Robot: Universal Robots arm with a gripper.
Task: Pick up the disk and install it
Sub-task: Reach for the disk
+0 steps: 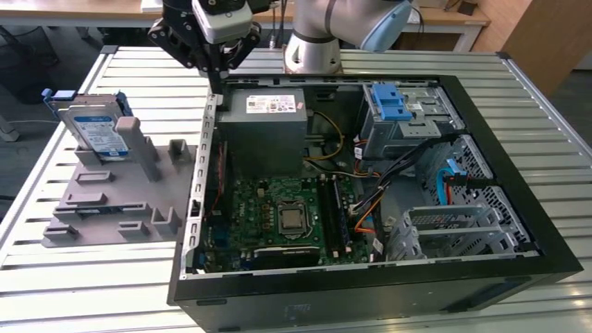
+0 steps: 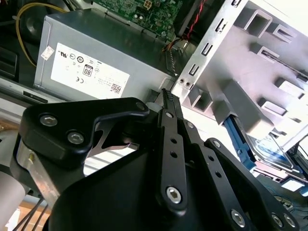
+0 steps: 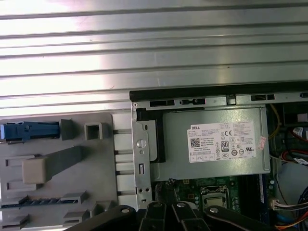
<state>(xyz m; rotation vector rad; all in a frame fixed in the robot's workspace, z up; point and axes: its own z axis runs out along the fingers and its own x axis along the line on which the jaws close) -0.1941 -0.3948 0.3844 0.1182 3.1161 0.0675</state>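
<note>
The disk [image 1: 99, 132] was a silver-grey drive with a white-and-blue label, framed in a blue carrier. It stood upright in a grey holder [image 1: 138, 187] at the exterior view's left, well apart from the tool [image 1: 215, 85]. The tool hung over the open computer case [image 1: 545, 229], its fingers pressed together on nothing. The tabletop [image 1: 481, 66] was ribbed metal, with wooden furniture [image 1: 541, 35] behind it.
</note>
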